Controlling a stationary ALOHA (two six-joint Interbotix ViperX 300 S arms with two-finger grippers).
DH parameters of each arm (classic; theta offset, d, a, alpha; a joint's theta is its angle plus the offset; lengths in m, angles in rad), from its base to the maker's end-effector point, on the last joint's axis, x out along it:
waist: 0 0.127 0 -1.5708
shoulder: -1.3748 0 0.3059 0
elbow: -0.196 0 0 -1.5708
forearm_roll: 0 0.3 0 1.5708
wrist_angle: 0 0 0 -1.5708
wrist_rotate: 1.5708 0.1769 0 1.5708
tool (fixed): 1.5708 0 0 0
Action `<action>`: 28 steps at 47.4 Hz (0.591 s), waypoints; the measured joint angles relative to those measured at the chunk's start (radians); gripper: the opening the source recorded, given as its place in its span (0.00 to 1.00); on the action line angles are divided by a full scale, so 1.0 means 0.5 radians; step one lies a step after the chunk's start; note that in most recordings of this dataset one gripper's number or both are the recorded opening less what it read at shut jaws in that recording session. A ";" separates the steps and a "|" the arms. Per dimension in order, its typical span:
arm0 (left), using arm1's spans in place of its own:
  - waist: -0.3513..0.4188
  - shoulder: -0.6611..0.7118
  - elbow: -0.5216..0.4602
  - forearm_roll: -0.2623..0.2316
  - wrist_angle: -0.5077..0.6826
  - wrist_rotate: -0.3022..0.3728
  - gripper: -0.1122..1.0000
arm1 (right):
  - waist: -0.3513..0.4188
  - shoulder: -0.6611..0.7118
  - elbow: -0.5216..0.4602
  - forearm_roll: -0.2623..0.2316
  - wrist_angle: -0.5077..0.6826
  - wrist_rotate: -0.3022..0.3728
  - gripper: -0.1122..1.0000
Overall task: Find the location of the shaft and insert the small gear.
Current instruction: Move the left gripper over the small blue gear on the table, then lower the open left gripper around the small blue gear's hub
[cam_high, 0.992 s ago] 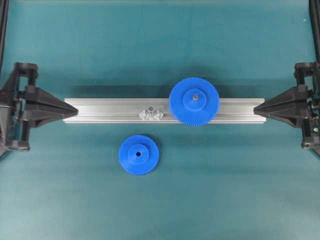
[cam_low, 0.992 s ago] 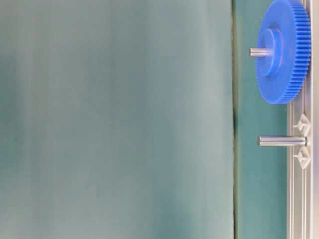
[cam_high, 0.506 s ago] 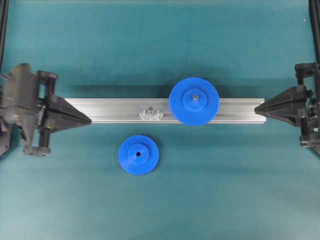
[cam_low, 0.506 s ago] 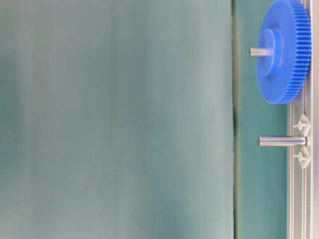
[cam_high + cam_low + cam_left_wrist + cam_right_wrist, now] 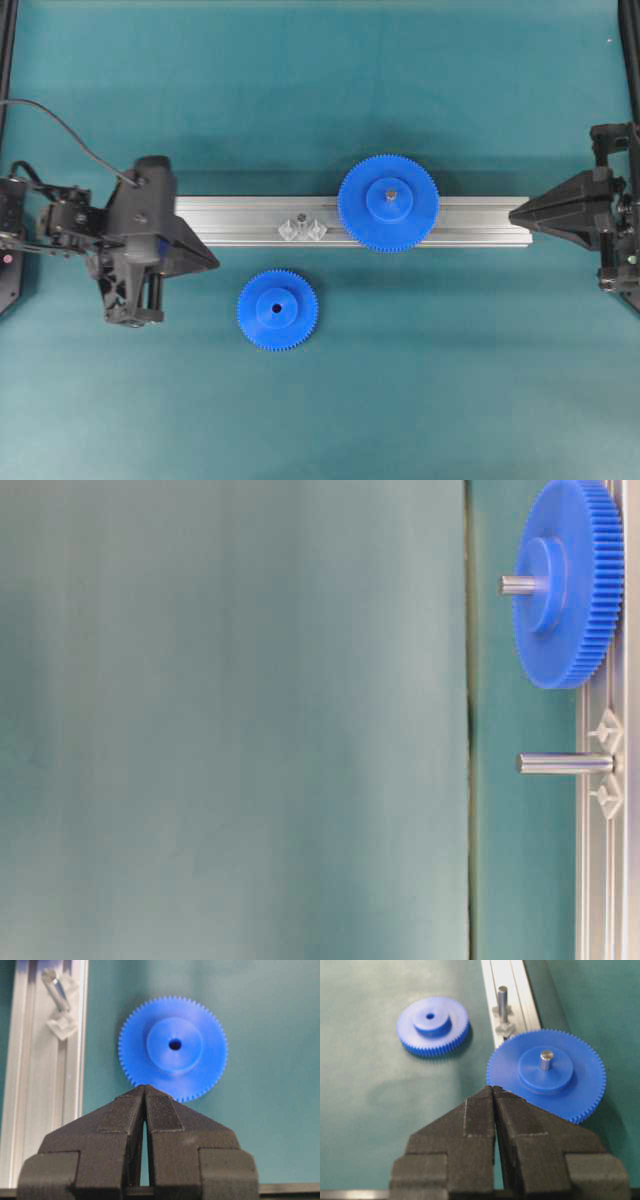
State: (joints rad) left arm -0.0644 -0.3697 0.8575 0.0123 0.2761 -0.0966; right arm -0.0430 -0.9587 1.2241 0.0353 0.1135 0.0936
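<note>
Aluminium rail (image 5: 460, 222): laid left to right across the middle of the teal mat (image 5: 320, 90), both ends near the grippers.

Larger gear (image 5: 388, 202): already seated on its own pin, right of the rail's centre; not part of the step in hand.

Left gripper (image 5: 212, 264): positioned over the rail's left end, pointed right; fingers pressed together, nothing held. The small gear is seen just ahead of its tip in the left wrist view.

Right gripper (image 5: 512, 214): parked at the rail's right end, fingers likewise pressed together and empty.

Small gear (image 5: 277, 309): lying flat on the mat, hub up, on the near side of the rail, just below and slightly left of the shaft, apart from both grippers.

Shaft (image 5: 301, 216): upright on the rail between two glinting clamps, bare, left of the larger gear.

Step in hand, as judged: approach to the small gear. The fingers must be spread before descent, the gear taken across its toothed rim and kept level, so that the centre hole is presented squarely over the shaft.
</note>
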 measured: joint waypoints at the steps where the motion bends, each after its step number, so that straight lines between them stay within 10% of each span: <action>1: -0.003 0.009 -0.006 0.000 0.009 0.000 0.11 | -0.003 0.000 0.000 0.000 0.000 0.000 0.14; 28: -0.037 0.374 -0.325 0.000 0.362 0.000 0.11 | -0.003 -0.003 0.018 0.000 0.000 0.000 0.14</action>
State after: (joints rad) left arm -0.0828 -0.1825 0.6949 0.0123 0.4571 -0.0966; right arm -0.0445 -0.9603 1.2333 0.0353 0.1135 0.0936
